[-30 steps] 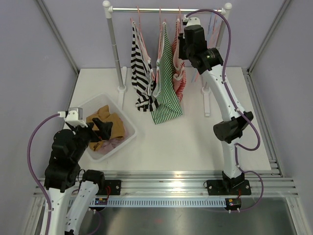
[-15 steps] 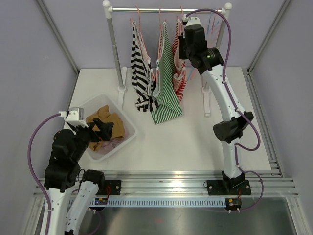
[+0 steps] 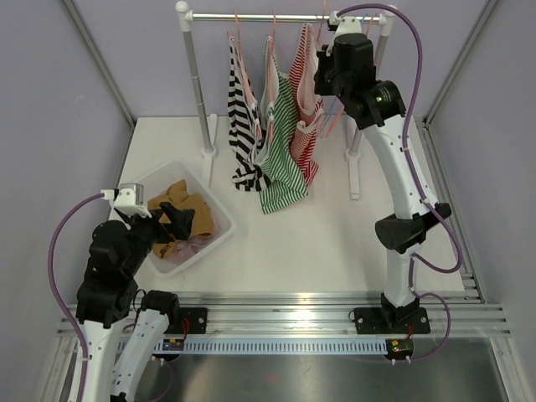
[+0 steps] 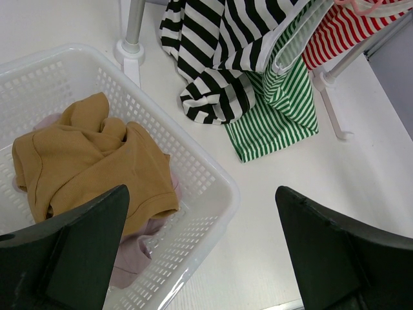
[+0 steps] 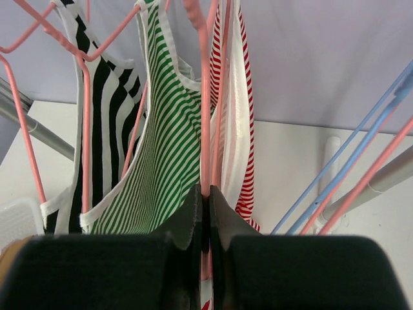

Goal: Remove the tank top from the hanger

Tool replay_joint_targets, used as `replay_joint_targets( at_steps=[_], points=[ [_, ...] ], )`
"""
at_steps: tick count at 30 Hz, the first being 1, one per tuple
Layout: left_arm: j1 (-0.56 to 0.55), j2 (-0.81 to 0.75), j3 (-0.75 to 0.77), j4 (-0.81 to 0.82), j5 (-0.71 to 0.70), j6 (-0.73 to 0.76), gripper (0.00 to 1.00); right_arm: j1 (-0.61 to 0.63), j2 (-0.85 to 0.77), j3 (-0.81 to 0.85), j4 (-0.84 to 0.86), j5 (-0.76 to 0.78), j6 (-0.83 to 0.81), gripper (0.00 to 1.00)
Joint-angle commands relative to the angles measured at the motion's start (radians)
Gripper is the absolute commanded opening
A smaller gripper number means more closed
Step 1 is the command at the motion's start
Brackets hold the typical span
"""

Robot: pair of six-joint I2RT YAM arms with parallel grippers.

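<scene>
On my right wrist feed the red-and-white striped tank top (image 5: 242,155), edged in white trim, hangs on a pink wire hanger (image 5: 204,123), its straps running up along the wire and its body falling straight down behind it. The hanger's wire stands nearly upright and is pinched between the closed fingers of the right gripper (image 5: 206,194). From overhead I see the top draped at a slant, its upper part high up close under the rail (image 3: 251,16) and its hem low, pressed against the green-striped top (image 3: 280,159) beside it; I can't tell whether the hook is on the rail.
</scene>
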Motion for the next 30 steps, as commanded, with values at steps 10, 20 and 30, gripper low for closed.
replay_joint_targets(
  at_steps=[10,20,30],
  points=[
    [-0.006,0.072,0.046,0.061,0.058,-0.013,0.99,-0.005,-0.314,-0.225,-0.025,-0.073,0.039,0.0],
    [-0.07,0.247,0.226,0.179,0.153,-0.105,0.99,-0.005,-0.694,-0.55,-0.036,-0.19,0.048,0.0],
    [-0.587,0.596,0.595,0.203,-0.235,-0.039,0.99,-0.005,-0.822,-0.419,-0.158,-0.21,0.037,0.0]
  ],
)
